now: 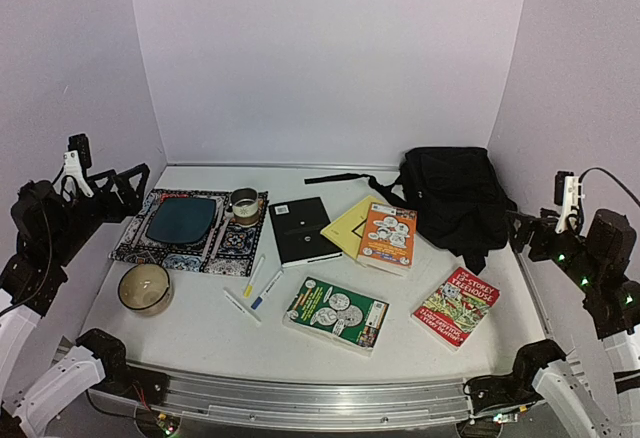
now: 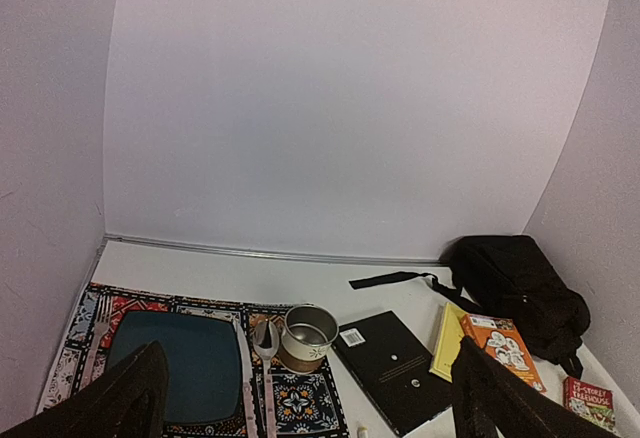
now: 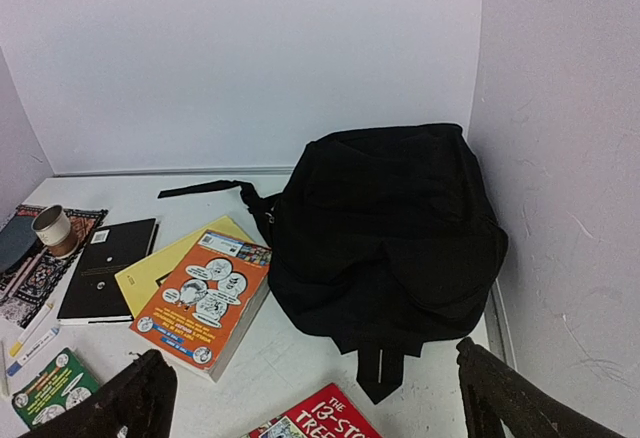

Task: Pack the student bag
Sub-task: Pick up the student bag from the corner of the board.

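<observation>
Both arms hang back at the sides, nothing in hand. The left claw [image 2: 305, 403] is spread wide, its fingers at the two bottom corners of its own view. The right claw [image 3: 320, 403] is just as wide, and it looks straight at the prize.

The student bag [image 1: 452, 201] lies flat on the counter [image 1: 200, 343] in the far right corner, close to the right wall. An orange paperback [image 1: 388, 236] sits just beside its left edge.

It looks like soft, slumped black fabric with no frame to speak of. Expect it to sag, fold and drag rather than lift as one piece, and it is probably light, since it looks collapsed. Pinching flat cloth could slip. Better holds are the fabric ridge along the far top edge, the long loose strap [image 1: 340, 177] trailing left across the counter, or the short webbing tab [image 3: 380, 373] poking out at the near end.

In the right wrist view its long axis runs roughly far to near, a little slanted. The tab end points toward the arms and the strap end sits toward the back wall. No zipper mouth is clearly visible, so I cannot tell if it is open. My read is that one claw must lift and hold the opening while the other feeds in the books.
</observation>
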